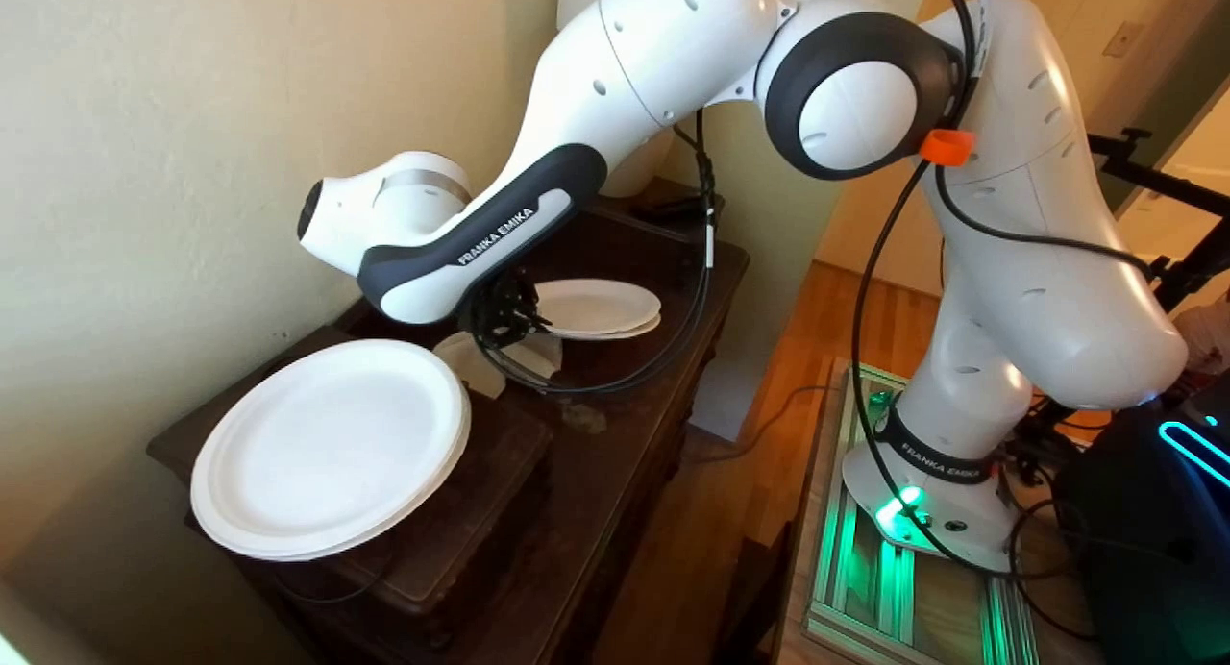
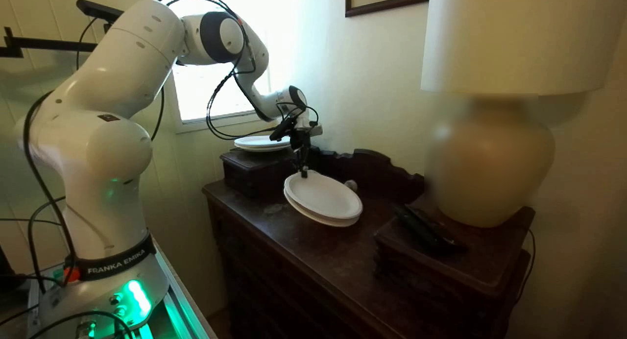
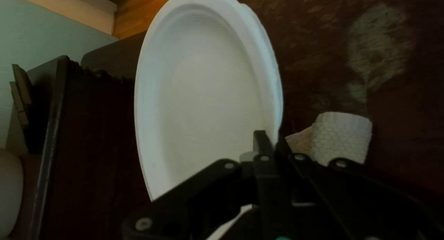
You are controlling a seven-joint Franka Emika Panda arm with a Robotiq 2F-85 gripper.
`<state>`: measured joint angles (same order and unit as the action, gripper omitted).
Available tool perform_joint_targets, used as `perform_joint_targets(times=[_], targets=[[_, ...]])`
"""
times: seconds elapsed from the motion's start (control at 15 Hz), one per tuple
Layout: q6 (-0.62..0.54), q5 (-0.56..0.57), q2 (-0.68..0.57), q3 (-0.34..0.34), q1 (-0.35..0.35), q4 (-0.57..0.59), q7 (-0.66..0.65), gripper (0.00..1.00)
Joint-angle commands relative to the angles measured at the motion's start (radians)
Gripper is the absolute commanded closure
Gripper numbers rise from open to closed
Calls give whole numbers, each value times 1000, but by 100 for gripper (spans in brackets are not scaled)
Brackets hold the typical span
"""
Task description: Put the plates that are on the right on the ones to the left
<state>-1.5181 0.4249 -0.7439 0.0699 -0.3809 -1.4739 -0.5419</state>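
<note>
A stack of white plates sits on the raised wooden box at the dresser's end; it also shows in an exterior view, partly behind the arm. Other white plates, at least two together, hang tilted from my gripper. They show in an exterior view and in the wrist view. My gripper's fingers are closed around the rim, one finger on the upper face and one outside, as the wrist view shows. The plates look raised off the dresser top; I cannot tell whether their low edge touches.
A pale textured piece lies on the dresser top near the gripper. A raised box at the other end bears a large lamp and a black remote-like object. A carved backboard and wall stand behind.
</note>
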Motion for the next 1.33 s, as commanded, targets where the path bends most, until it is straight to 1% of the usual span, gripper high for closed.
perform_joint_targets(times=[0.0, 0.07, 0.4, 0.47, 0.53, 0.73, 0.93, 1.07, 1.27], targets=[[12, 41, 36, -28, -7, -13, 23, 96], [15, 21, 2, -27, -1, 10, -4, 95], [15, 23, 15, -34, -2, 10, 2, 95], [24, 35, 19, -33, -13, 7, 1, 97], [42, 67, 27, -32, -38, 6, 0, 97], [151, 160, 42, -43, -115, 2, -1, 97], [288, 226, 49, -83, -181, -1, 0, 97], [387, 278, 54, -102, -231, 2, -40, 97], [508, 346, 77, -124, -283, -4, -90, 97]])
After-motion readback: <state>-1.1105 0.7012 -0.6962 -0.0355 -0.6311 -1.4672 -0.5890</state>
